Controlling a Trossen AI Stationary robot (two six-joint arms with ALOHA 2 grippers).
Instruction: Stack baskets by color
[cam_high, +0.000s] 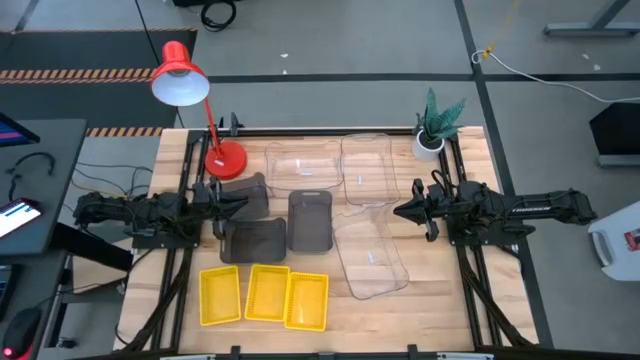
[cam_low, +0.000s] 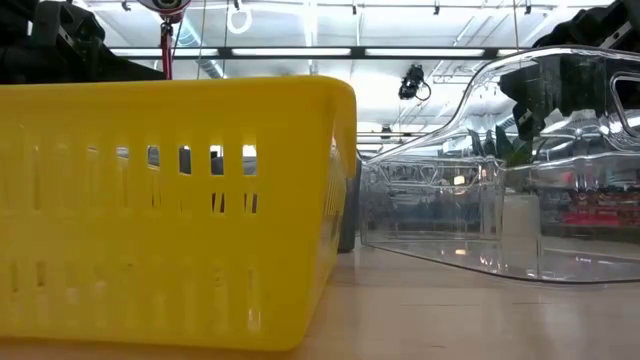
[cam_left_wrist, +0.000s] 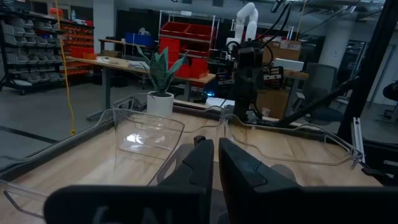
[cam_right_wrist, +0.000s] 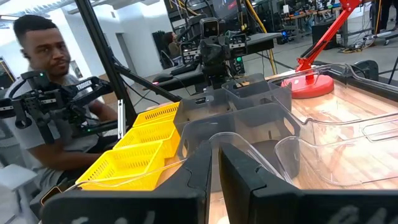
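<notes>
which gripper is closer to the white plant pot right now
The right. The right gripper hangs over the clear baskets, just short of the white plant pot at the table's back corner. The left gripper is across the table, over the grey baskets near the red lamp.

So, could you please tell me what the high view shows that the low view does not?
Only the high view shows the three yellow baskets in a row, three grey baskets and the red lamp. Only the low view shows the ceiling lights behind. Both share a yellow basket, clear baskets and the wooden table.
</notes>
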